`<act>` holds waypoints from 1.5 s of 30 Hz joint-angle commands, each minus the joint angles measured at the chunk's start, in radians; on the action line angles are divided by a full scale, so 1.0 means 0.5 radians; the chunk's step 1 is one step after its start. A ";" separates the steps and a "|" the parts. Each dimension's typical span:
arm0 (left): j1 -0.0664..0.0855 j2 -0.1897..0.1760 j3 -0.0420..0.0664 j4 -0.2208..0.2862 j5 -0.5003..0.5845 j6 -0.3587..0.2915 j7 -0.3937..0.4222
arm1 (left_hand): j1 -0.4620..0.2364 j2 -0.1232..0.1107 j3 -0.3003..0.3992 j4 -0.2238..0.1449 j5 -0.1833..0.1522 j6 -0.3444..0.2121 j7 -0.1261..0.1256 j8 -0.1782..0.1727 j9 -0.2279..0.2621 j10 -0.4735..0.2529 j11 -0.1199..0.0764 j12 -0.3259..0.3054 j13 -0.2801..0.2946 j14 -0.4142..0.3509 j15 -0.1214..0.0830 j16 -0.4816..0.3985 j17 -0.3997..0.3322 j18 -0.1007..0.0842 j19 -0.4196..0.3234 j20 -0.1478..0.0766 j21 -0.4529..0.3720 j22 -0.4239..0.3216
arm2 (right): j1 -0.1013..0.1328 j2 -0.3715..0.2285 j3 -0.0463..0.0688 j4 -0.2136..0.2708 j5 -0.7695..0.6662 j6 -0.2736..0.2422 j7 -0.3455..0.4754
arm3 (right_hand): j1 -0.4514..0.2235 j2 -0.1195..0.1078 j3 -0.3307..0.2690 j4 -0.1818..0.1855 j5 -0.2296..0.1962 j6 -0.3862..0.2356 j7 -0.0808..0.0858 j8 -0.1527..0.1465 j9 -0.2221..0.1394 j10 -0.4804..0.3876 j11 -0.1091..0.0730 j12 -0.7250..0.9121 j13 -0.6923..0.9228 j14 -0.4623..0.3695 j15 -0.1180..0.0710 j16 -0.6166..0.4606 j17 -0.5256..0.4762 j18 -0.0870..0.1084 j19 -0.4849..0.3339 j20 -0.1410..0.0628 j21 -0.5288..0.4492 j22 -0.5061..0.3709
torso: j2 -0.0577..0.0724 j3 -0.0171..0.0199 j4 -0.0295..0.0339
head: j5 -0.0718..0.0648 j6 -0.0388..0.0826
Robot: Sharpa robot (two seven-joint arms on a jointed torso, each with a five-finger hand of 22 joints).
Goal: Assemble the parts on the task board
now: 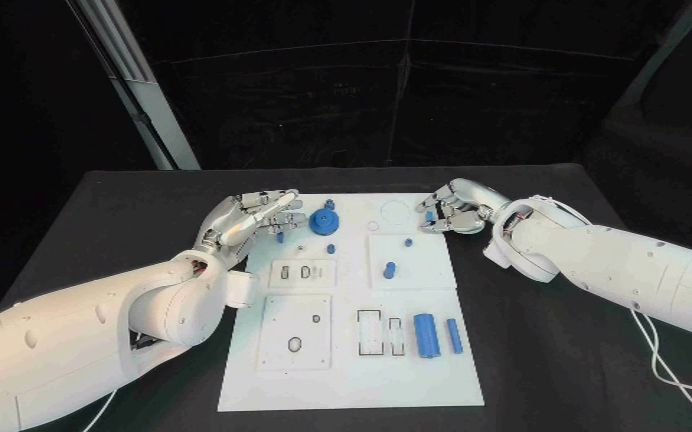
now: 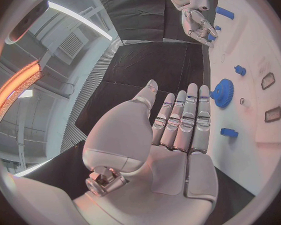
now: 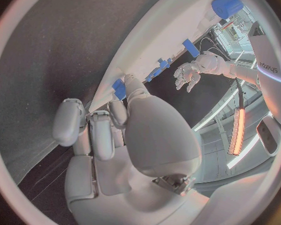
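While left hand [image 1: 257,214] fingers lie straight, holding nothing, right hand [image 1: 451,209] fingers curl, grasp unclear.

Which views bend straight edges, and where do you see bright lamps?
Both wrist views are fisheye: the task board edge curves in each. Left wrist view: an orange lamp glows at the circle's rim. Right wrist view: a similar orange strip. Head view: straight lines, dark background.
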 commanded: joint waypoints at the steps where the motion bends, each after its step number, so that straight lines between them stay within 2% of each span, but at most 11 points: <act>1: 0.002 -0.001 0.002 0.005 -0.013 0.020 0.016 | 0.020 0.005 -0.003 -0.014 0.006 -0.004 0.044 -0.003 0.000 0.001 -0.005 -0.001 -0.001 -0.001 -0.002 -0.011 -0.002 0.026 0.011 -0.003 -0.014 -0.001 | -0.005 -0.006 -0.006 0.005 -0.018 0.005 -0.027 | -0.014 -0.014 -0.013 0.004 -0.009 -0.014 0.001 -0.007 0.002 -0.010 0.000 -0.013 -0.004 0.147 0.012 0.008 0.239 0.010 -0.002 0.005 0.002 -0.001 | 0.002 0.0000 0.003 | -0.002 0.000; 18: 0.002 -0.002 0.002 0.006 -0.013 0.019 0.016 | 0.020 0.005 -0.003 -0.014 0.006 -0.004 0.044 -0.003 0.000 0.001 -0.005 -0.001 -0.001 -0.001 -0.002 -0.011 -0.002 0.026 0.011 -0.003 -0.014 -0.001 | -0.005 -0.051 -0.006 0.035 -0.026 -0.032 -0.046 | -0.013 -0.003 -0.014 0.005 -0.007 0.005 -0.003 0.010 0.010 -0.007 -0.002 -0.006 0.000 0.147 0.012 0.009 0.242 0.010 0.000 0.007 0.004 0.002 | 0.007 0.0020 0.008 | -0.015 0.003; 31: 0.002 -0.002 0.001 0.004 -0.013 0.019 0.016 | 0.019 0.004 -0.001 -0.017 0.006 -0.005 0.044 -0.004 0.000 0.000 -0.005 -0.002 -0.001 -0.002 -0.002 -0.012 -0.002 0.026 0.012 -0.003 -0.015 -0.001 | -0.005 -0.080 -0.006 0.069 -0.029 -0.029 -0.043 | -0.013 0.002 -0.016 0.006 -0.006 0.019 -0.006 0.019 0.013 -0.005 -0.005 -0.002 0.002 0.148 0.010 0.009 0.243 0.010 0.001 0.006 0.005 0.005 | 0.010 0.0009 0.012 | -0.027 0.003; 41: 0.002 -0.002 0.001 0.004 -0.013 0.018 0.016 | 0.019 0.004 -0.001 -0.017 0.006 -0.005 0.044 -0.004 0.000 0.000 -0.005 -0.002 -0.001 -0.002 -0.002 -0.012 -0.002 0.026 0.012 -0.003 -0.015 -0.001 | -0.005 -0.094 -0.006 0.093 -0.029 -0.016 -0.027 | 0.000 0.027 -0.014 -0.001 -0.013 0.096 -0.024 0.062 0.025 0.011 -0.021 0.022 0.015 0.149 -0.002 0.013 0.251 0.008 0.009 -0.001 0.013 0.020 | 0.012 -0.0001 0.017 | -0.032 0.003; 45: 0.002 -0.002 0.001 0.004 -0.013 0.018 0.016 | 0.019 0.004 -0.001 -0.017 0.006 -0.005 0.044 -0.004 0.000 0.000 -0.005 -0.002 -0.001 -0.002 -0.002 -0.012 -0.002 0.026 0.012 -0.003 -0.015 -0.001 | -0.005 -0.096 -0.006 0.098 -0.029 -0.012 -0.014 | 0.035 0.053 0.006 -0.021 -0.056 0.172 -0.047 0.101 0.035 0.023 -0.040 0.036 0.025 0.151 -0.017 0.016 0.255 0.006 0.015 -0.012 0.019 0.032 | 0.013 0.0005 0.018 | -0.034 0.004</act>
